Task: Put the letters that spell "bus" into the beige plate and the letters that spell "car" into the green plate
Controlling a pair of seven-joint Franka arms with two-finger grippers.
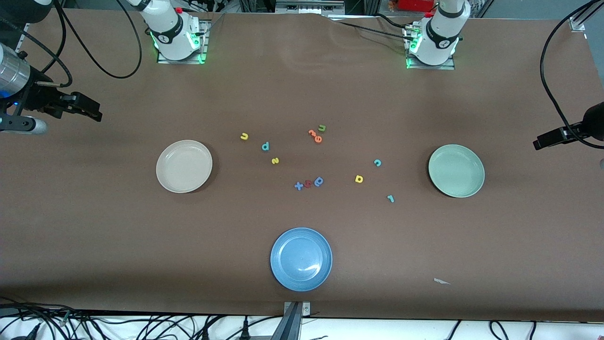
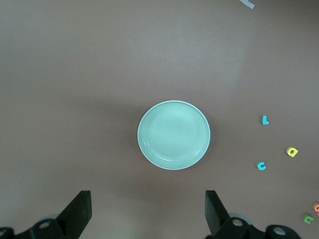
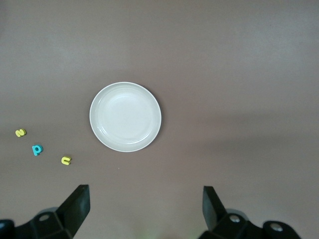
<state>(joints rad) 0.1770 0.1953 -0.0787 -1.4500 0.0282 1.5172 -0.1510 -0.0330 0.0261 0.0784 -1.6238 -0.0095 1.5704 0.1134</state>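
Note:
The beige plate point(image 1: 184, 166) point(image 3: 125, 116) lies toward the right arm's end, the green plate point(image 1: 456, 170) point(image 2: 174, 135) toward the left arm's end; both are bare. Between them lie yellow "u" point(image 1: 244, 136), teal "b" point(image 1: 265, 146), yellow "s" point(image 1: 275, 161), teal "c" point(image 1: 377, 163), yellow "a" point(image 1: 359, 179) and teal "r" point(image 1: 390, 199). My right gripper point(image 1: 94, 113) point(image 3: 146, 206) hangs high over its end of the table, open and holding nothing. My left gripper point(image 1: 540, 143) point(image 2: 148, 209) hangs likewise at its end, open.
A blue plate point(image 1: 301, 259) lies nearest the front camera. Orange letters point(image 1: 315, 135) and a green "u" point(image 1: 322, 128) sit mid-table. A blue "x" point(image 1: 298, 186), a red letter point(image 1: 307, 183) and a blue "a" point(image 1: 319, 181) cluster together. A paper scrap point(image 1: 441, 281) lies near the front edge.

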